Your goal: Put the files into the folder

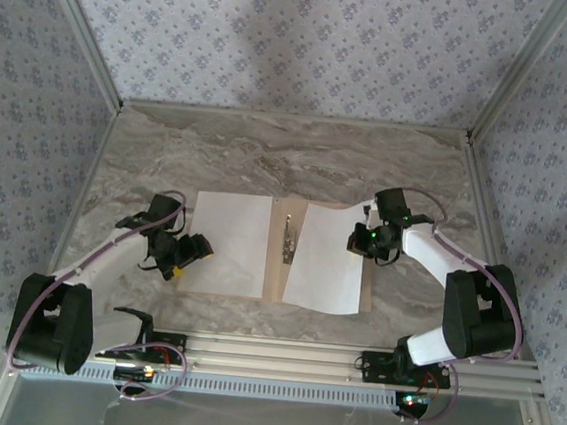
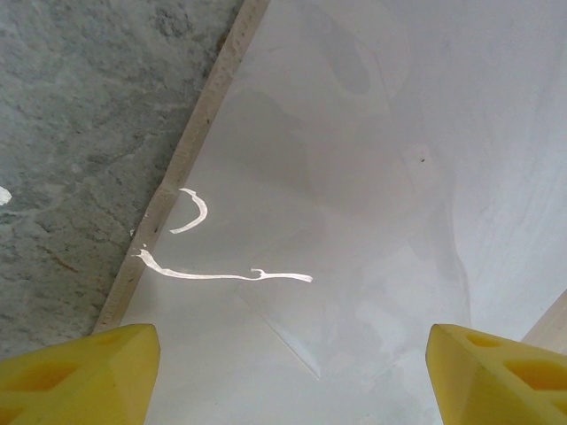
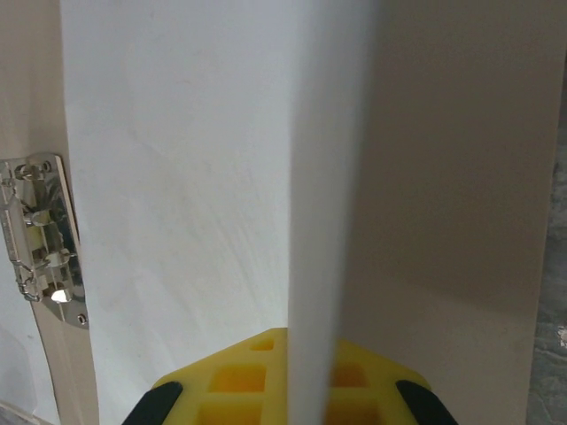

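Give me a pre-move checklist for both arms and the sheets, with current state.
1. Right gripper shut on the edge of the right sheet: ok.
2. Left gripper open, holding nothing, above the left sheet: ok.
3. Folder lying open on the table: ok.
4. Clip not covered by either sheet: ok.
5. Right sheet flat on its leaf: not ok, its gripped edge is lifted.
6. Left fingertips touching the left sheet: cannot tell.
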{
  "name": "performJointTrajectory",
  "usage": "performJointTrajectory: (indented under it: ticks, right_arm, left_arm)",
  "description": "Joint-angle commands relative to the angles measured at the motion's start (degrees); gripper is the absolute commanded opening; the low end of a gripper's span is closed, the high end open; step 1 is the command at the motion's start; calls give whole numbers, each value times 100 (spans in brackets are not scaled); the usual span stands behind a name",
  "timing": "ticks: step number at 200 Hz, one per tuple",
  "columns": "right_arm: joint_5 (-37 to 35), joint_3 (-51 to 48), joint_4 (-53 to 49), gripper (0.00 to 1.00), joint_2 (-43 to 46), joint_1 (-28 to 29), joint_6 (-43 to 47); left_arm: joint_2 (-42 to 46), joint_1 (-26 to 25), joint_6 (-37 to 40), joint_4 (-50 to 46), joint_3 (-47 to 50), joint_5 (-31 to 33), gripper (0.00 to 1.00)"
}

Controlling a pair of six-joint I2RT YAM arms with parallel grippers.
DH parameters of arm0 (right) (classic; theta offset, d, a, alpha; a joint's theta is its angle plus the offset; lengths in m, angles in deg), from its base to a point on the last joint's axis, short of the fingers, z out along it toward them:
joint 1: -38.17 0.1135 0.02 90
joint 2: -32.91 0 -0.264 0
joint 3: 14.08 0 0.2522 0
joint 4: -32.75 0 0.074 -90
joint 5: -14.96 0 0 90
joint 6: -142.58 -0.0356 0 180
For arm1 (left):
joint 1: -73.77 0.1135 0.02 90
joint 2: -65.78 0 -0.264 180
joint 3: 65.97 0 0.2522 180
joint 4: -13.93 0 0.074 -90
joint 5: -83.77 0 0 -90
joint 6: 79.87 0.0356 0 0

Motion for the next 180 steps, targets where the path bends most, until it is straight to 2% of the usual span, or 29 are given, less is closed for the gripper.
performJointTrajectory:
  ticks: [1, 56, 139, 180]
  right_arm:
    - [76, -69, 298, 0, 133, -34, 81]
    - [-21, -103, 609, 0, 368, 16, 735]
    - [276, -260, 1029, 0, 444, 85, 1472]
    - [425, -801, 1403, 0, 1052, 92, 1659]
  left_arm:
    - [-56, 74, 80, -14, -139, -190, 79]
    - [-99, 83, 55, 38, -172, -260, 79]
    - [-92, 109, 96, 3, -173, -271, 79]
    - [-90, 118, 95, -6, -147, -280, 79]
